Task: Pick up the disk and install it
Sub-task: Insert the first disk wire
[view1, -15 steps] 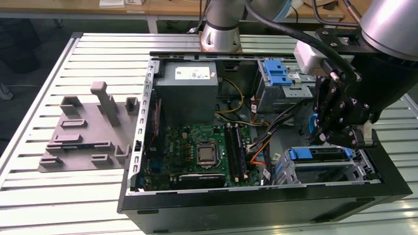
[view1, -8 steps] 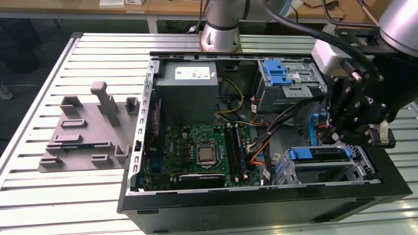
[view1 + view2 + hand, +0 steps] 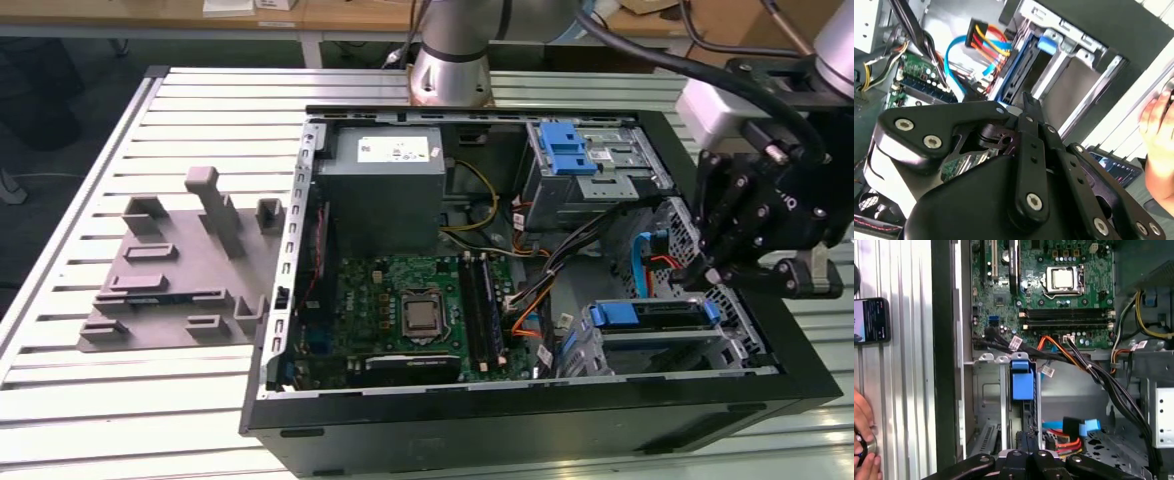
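The disk [image 3: 650, 316], in its blue caddy, sits edge-on in the lower drive cage at the front corner of the open computer case [image 3: 534, 405], on the exterior view's right. Its blue tab [image 3: 1022, 381] shows in both wrist views, also as a blue tab [image 3: 1047, 43] at the cage mouth. My gripper [image 3: 694, 268] hangs just above and behind that cage, over the blue and orange cables. Its black fingers [image 3: 1027, 439] are shut together with nothing between them, and the tip [image 3: 1029, 102] points toward the cage and stays apart from the disk.
A grey slotted fixture block [image 3: 180, 270] lies on the slatted table at the exterior view's left. A second blue-latched bay [image 3: 571, 150] sits at the case's back. A person's hand [image 3: 864, 445] and a phone [image 3: 871, 320] are beside the case. Cables [image 3: 986, 42] crowd the cage.
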Controlling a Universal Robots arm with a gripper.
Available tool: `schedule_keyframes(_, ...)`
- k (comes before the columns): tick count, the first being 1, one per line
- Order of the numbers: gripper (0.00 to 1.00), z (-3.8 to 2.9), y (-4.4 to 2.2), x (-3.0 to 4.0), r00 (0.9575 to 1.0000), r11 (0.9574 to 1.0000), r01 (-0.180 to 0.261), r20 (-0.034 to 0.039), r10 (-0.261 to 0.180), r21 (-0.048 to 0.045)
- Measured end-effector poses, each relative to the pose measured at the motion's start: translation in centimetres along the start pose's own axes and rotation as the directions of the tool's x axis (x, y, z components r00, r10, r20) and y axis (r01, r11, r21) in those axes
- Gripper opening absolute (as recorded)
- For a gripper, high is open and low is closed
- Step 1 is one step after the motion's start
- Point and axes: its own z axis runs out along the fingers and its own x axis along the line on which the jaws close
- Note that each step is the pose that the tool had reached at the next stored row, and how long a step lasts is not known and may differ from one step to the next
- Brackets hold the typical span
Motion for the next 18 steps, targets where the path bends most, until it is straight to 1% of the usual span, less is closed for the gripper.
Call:
schedule_keyframes(3, 0.11, 0.09, -0.56, -0.59, 1.0000, 1.0000, 0.000, 0.0002, 0.000, 0.0000)
schedule_keyframes(7, 0.11, 0.33, -0.62, -1.70, 1.0000, 1.0000, 0.000, 0.0003, 0.000, 0.0000)
schedule_keyframes(9, 0.11, 0.44, -0.62, -1.86, 1.0000, 1.0000, 0.000, 0.0003, 0.000, 0.0000)
schedule_keyframes(14, 0.11, 0.46, -0.62, -1.87, 1.0000, 1.0000, 0.000, 0.0001, 0.000, 0.0001)
schedule_keyframes(15, 0.17, 0.50, -0.62, -1.88, 1.0000, 1.0000, 0.000, 0.0002, 0.000, 0.0001)
schedule_keyframes(16, 0.17, 0.55, -0.62, -1.92, 1.0000, 1.0000, -0.001, 0.0001, 0.001, 0.0001)
schedule_keyframes(18, 0.30, 0.69, -0.61, -2.08, 1.0000, 1.0000, -0.002, 0.0001, 0.002, 0.0001)
